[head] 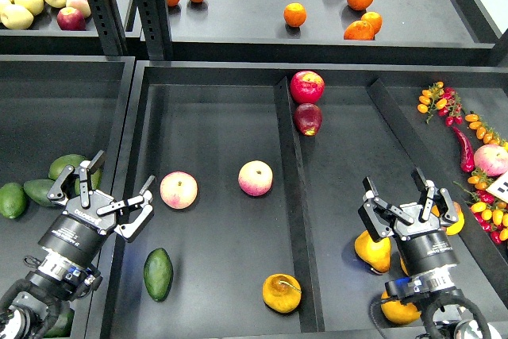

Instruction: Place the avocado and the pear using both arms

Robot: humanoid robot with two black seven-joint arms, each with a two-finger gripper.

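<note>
A green avocado [158, 274] lies in the middle tray [214, 117], near its front left. A yellow-orange pear [282, 293] with a brown stem lies at the tray's front right. My left gripper [101, 193] is open and empty, over the tray's left wall, above and left of the avocado. My right gripper [409, 202] is open and empty over the right tray, right of the pear, with similar yellow fruits [372, 250] just below it.
Two pink-yellow apples [178, 190] [255, 178] lie mid-tray. Red apples [306, 86] sit by the divider. More avocados [30, 190] lie in the left bin. Oranges [294, 14] and apples [71, 18] are on the back shelf. Peppers and small fruits [476, 156] lie at right.
</note>
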